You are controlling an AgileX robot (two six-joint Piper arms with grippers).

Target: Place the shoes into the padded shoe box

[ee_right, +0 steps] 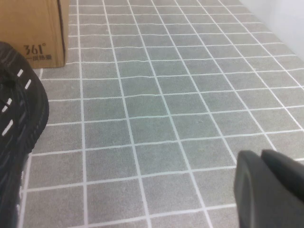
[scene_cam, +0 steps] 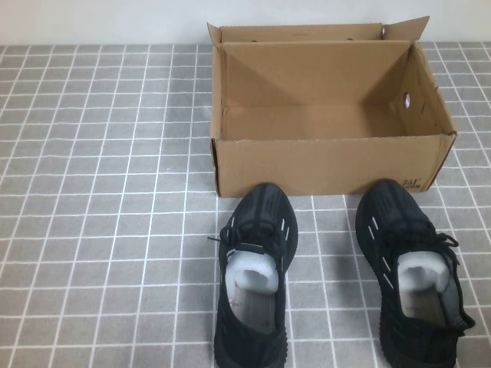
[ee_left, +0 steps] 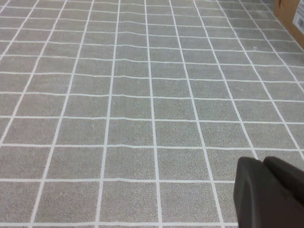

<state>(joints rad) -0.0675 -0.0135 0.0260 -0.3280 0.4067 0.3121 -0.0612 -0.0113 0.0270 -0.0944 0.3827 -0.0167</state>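
Two black knit sneakers with white dash marks and white stuffing lie on the tiled table in front of the box, toes toward it: the left shoe (scene_cam: 257, 268) and the right shoe (scene_cam: 410, 268). The open brown cardboard box (scene_cam: 330, 165) stands behind them, empty, with a round hole (scene_cam: 407, 99) in its right wall. Neither arm shows in the high view. My left gripper (ee_left: 263, 162) is shut and empty, low over bare tiles. My right gripper (ee_right: 260, 154) is shut and empty, to the right of the right shoe (ee_right: 19, 118) and the box corner (ee_right: 33, 28).
The table is covered with a grey cloth (scene_cam: 100, 192) with a white grid. A white wall (scene_cam: 100, 19) runs along the back. A corner of the box (ee_left: 292, 12) shows in the left wrist view.
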